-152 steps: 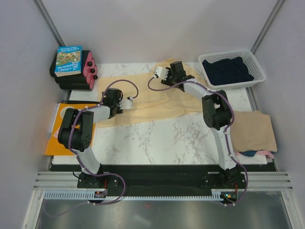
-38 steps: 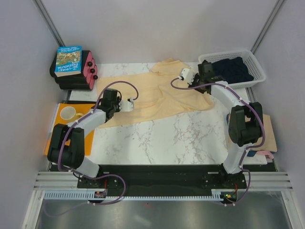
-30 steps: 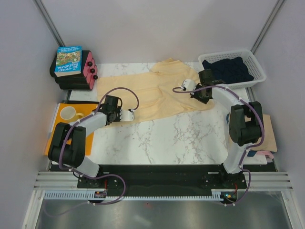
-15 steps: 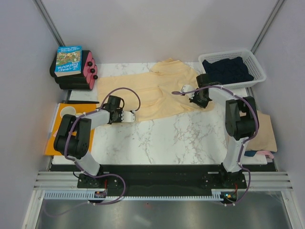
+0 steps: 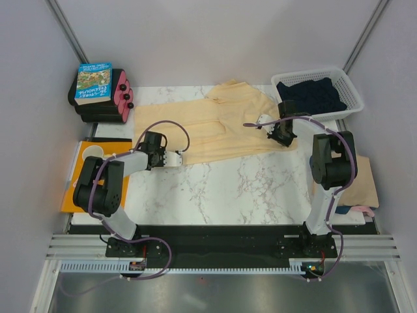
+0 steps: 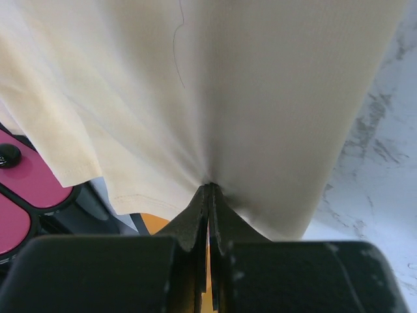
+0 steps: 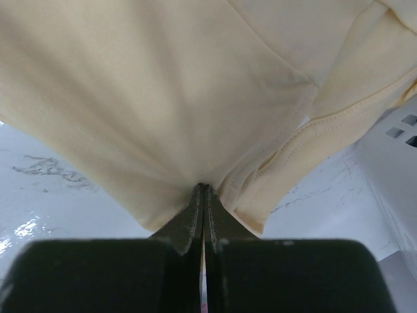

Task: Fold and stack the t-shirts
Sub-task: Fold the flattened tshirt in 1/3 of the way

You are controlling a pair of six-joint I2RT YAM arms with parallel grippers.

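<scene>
The marble desk is carrying everything, and the large pale yellow t-shirt is lying spread across its far half, running from the left side toward the white basket at the far right corner. The shirt's collar end is bunching up at the far edge, while its near edge is slanting across the marble.

Inside the basket a dark navy t-shirt is sitting in a crumpled heap. At the desk's right edge a tan t-shirt is lying folded, with a pink t-shirt peeking out from beneath its near side. A flat orange sheet is resting at the left edge, a pale cup standing on its far end. Beyond it, a book is lying on a black and pink stack.

The left end effector is clenched on the yellow shirt's near left edge — in the left wrist view the cloth is fanning out in creases from its closed tips. The right end effector is likewise pinching the shirt, near its right sleeve just beside the basket, the hem folding over next to its closed tips.
</scene>
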